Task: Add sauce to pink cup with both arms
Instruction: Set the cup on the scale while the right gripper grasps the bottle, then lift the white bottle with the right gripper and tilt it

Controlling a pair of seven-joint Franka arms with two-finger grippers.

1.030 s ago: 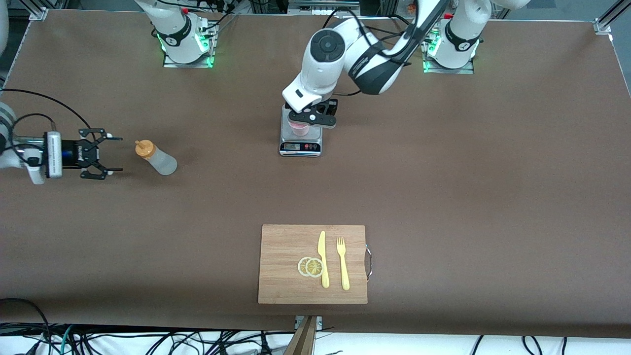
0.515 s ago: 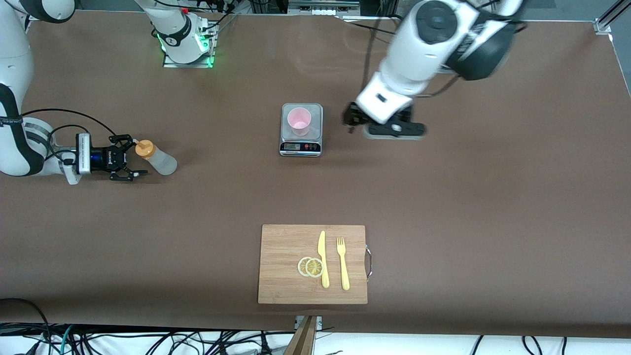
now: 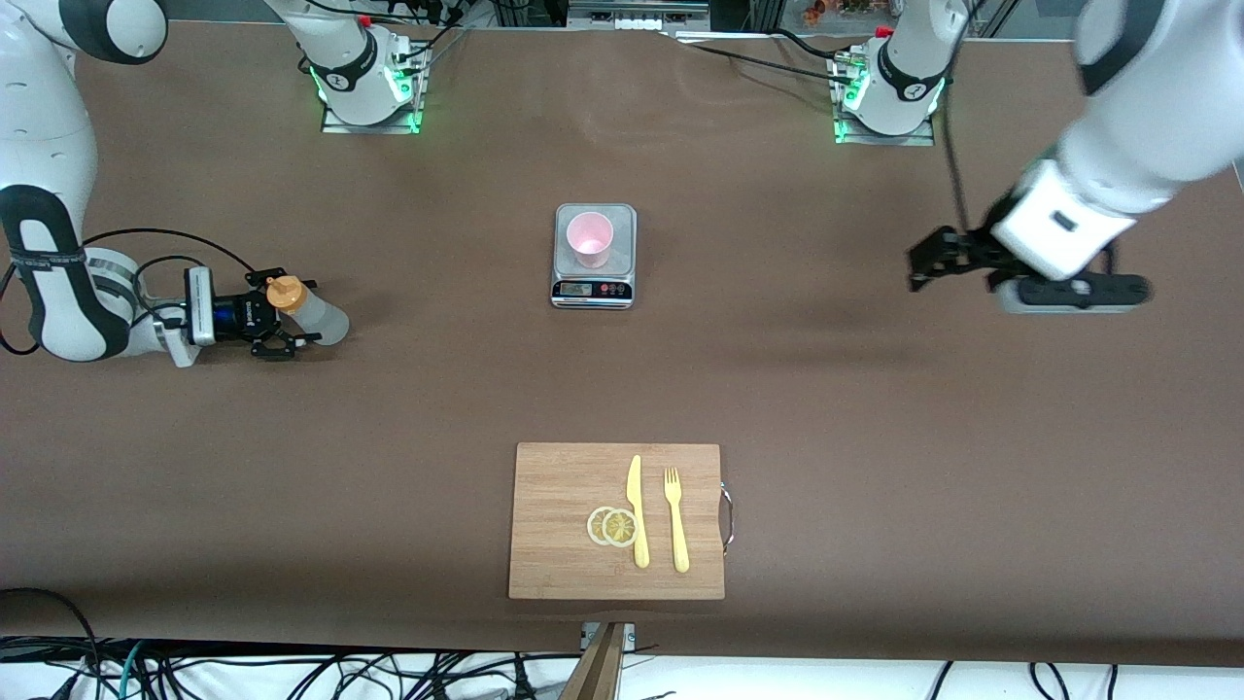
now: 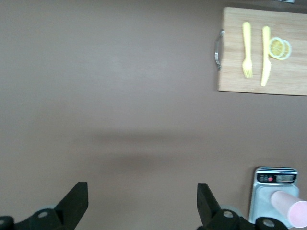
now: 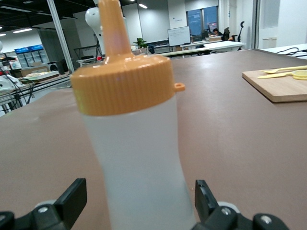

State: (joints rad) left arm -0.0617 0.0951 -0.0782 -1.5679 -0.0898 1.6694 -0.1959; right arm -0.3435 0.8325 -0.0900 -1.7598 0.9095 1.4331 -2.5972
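Table (image 3: 875,408) wide, brown. Left arm is drawing up and away: left gripper (image 3: 948,264) hangs spread and empty over bare top at left arm's end, well apart from scale (image 3: 594,255). Pink cup (image 3: 590,238) upright on scale platform, mid-table. Right gripper (image 3: 277,319) low at right arm's end, fingers (image 5: 60,208) splayed around sauce (image 3: 309,311), not yet pinching. Bottle upright, translucent, looks light, soft-walled, likely slippery. Best grip: mid-body under orange cap (image 5: 122,84), gentle squeeze, else sauce squirts early.
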